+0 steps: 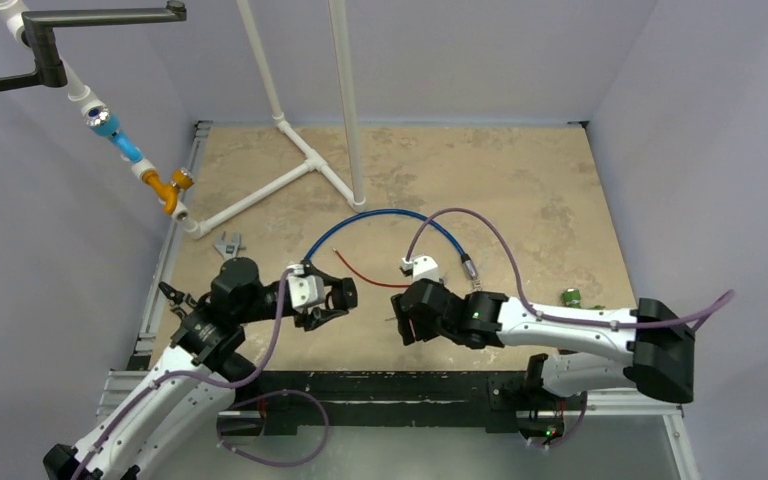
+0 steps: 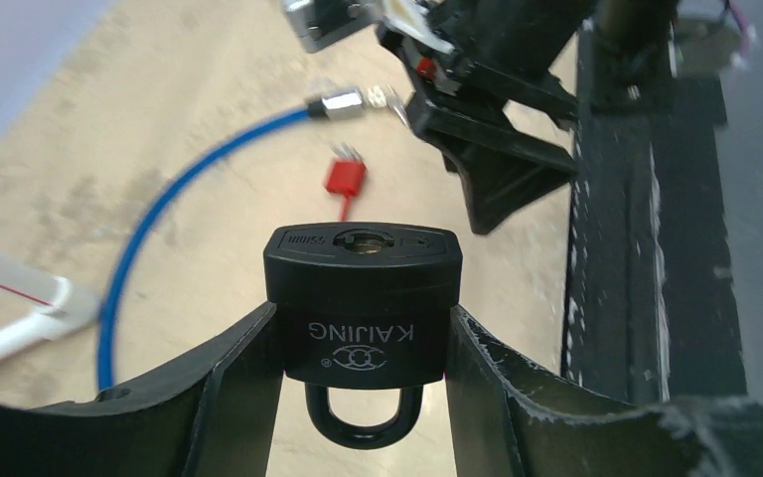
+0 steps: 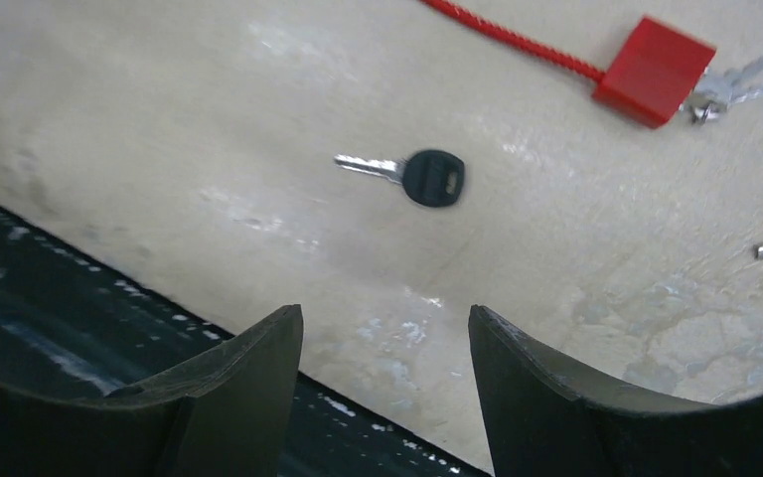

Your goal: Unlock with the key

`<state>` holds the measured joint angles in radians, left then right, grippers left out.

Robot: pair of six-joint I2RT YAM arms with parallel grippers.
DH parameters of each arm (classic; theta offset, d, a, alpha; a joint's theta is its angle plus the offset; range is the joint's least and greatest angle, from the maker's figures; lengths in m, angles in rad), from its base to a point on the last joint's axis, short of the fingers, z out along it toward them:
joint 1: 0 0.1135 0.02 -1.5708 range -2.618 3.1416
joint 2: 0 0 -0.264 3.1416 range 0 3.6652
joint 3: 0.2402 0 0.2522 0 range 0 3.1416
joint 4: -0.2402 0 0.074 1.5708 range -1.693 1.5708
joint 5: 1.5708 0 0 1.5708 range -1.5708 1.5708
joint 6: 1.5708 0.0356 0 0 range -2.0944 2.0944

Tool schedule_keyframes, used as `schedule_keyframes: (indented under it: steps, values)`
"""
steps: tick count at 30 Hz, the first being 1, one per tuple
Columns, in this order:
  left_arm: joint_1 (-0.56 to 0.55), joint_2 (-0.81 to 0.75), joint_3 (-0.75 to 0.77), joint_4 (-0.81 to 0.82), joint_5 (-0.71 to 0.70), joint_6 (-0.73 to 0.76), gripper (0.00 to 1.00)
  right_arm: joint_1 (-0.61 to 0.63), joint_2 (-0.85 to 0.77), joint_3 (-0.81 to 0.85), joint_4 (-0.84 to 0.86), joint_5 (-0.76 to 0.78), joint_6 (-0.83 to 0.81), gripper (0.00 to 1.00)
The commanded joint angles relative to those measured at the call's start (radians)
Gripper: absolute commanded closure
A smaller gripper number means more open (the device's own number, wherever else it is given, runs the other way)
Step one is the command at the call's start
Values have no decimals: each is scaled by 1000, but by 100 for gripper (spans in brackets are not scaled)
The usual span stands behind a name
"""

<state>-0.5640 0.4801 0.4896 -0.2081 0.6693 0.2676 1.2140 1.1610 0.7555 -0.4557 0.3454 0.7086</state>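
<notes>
- The left hand (image 2: 363,333) is partly closed on a black padlock (image 2: 363,298) stamped KAIJING. One finger presses against each narrow side of the body.
- The padlock's end face, with its brass keyhole, is turned away from the wrist and towards the right hand (image 1: 405,318). The black shackle points back towards the wrist and looks seated in the body, though the wrist view does not show its ends clearly.
- The lock is held clear of the beige mottled worktop (image 1: 520,180), close to the near edge and a little left of its middle.
- The right hand has its fingers well apart and nothing between them. It hangs over the near edge of the worktop, about midway along it.
- A small silver key with a round black head (image 3: 412,176) lies flat on the worktop just beyond the right hand's fingertips. It is near the near edge and touches nothing.
- A red rectangular cable lock with a thin red cable lies farther from the near edge, with small silver keys (image 3: 735,84) at its end.
- A blue cable with metal ends (image 1: 380,215) arcs across the middle of the worktop.
</notes>
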Motion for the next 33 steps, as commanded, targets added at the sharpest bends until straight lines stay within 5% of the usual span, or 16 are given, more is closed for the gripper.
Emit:
schedule_keyframes:
  steps: [1,12,21,28,33]
  values:
    - [-10,109,27,-81,92,194,100,-29,72,-24,90,-21,53,39]
    - [-51,279,-64,-89,103,533,100,-90,206,-100,301,-36,21,41]
    - [-131,379,-28,-235,26,791,56,-91,238,-110,317,-24,32,64]
    - [-133,413,-38,-191,3,822,55,-91,227,-123,334,-31,33,80]
    - [-144,439,-27,-202,-7,849,31,-91,180,-137,350,-34,20,93]
